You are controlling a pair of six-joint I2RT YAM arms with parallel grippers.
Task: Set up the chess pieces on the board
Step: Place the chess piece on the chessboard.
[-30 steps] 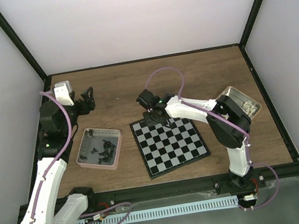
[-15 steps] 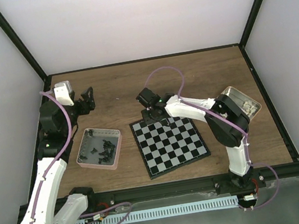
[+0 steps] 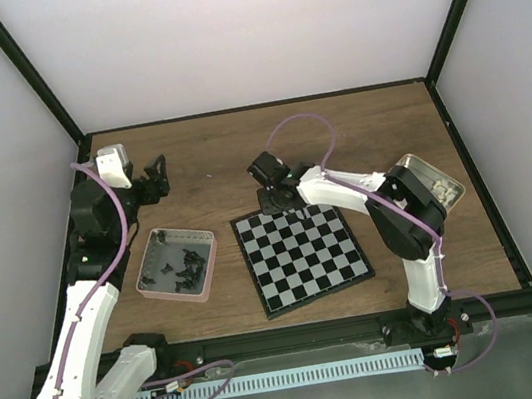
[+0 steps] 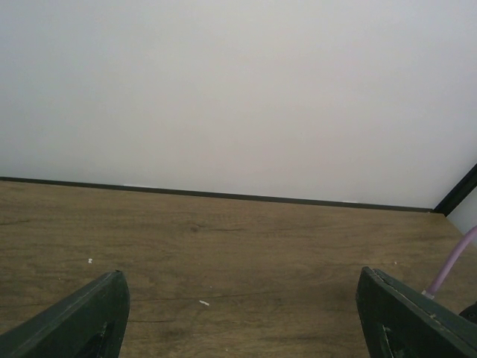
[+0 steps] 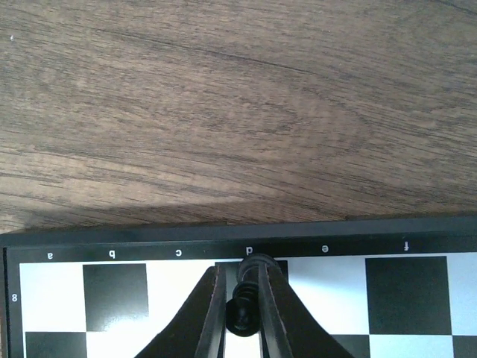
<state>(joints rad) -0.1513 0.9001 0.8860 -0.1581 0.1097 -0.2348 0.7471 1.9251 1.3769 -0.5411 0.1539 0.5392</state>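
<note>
Barely begun: right jaws clamp one black piece (image 5: pixel 248 294) above the far edge of the bare board (image 3: pixel 305 254), left jaws apart.

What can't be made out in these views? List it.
- Right wrist: the small black chess piece in the shut right gripper. The fingers and the bottom edge hide its shape.
- Top: black pieces in the pink-rimmed tray are too small to name.
- Top: whitish pieces in the tan metal tin are too small and partly behind the right arm.
- Left wrist: the open left gripper is cut off by the bottom edge.
</note>
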